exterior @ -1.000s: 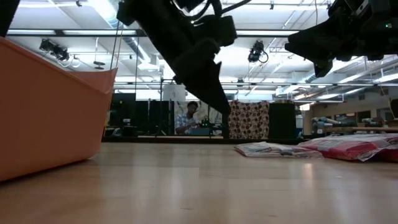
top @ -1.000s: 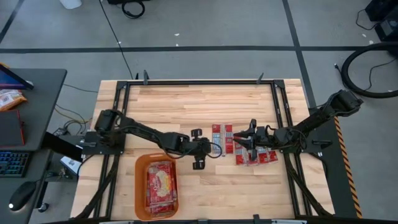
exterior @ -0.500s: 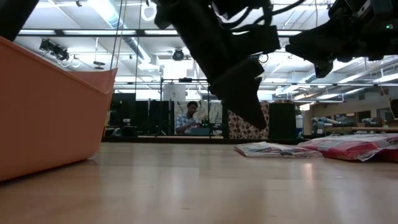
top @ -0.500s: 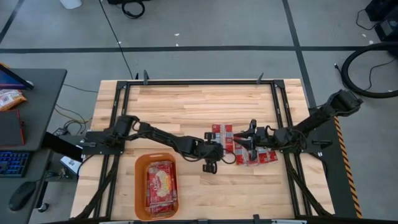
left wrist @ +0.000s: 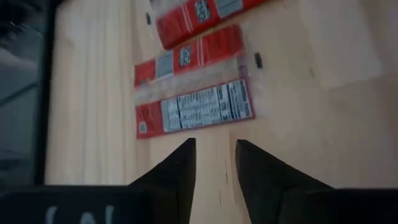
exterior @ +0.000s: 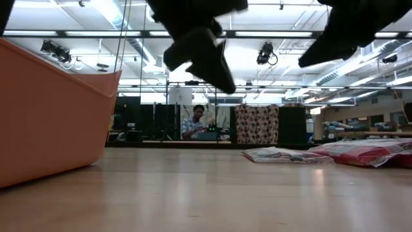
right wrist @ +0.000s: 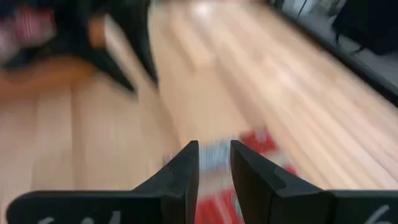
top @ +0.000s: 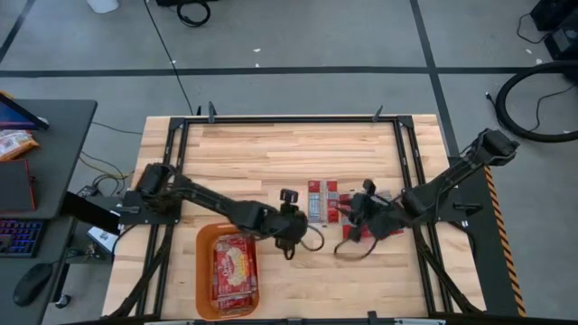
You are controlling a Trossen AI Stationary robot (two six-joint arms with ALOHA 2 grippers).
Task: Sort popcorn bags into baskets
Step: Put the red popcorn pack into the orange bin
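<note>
Several red popcorn bags lie flat on the wooden table right of centre. Narrow ones with grey-white panels (top: 316, 200) lie nearest the left gripper, and a red pile (top: 384, 227) lies under the right arm. My left gripper (top: 298, 226) hovers just left of the narrow bags, fingers slightly open and holding nothing. Its wrist view shows a panelled bag (left wrist: 196, 112) ahead of the gripper (left wrist: 214, 163). My right gripper (top: 354, 221) hangs above the pile, slightly open (right wrist: 214, 165). The orange basket (top: 202, 271) at the near edge holds wide red bags (top: 233, 269).
A dark metal frame (top: 289, 118) runs round the table. In the low view the basket wall (exterior: 51, 116) fills the left, and bags (exterior: 277, 154) lie flat on the right. Bare wood lies along the far side and between the basket and the bags.
My left gripper swung toward the table's right, then came back toward the left, ending near where it began. My right gripper moved toward the near edge, over the pile of bags, and turned. The bags kept still.
</note>
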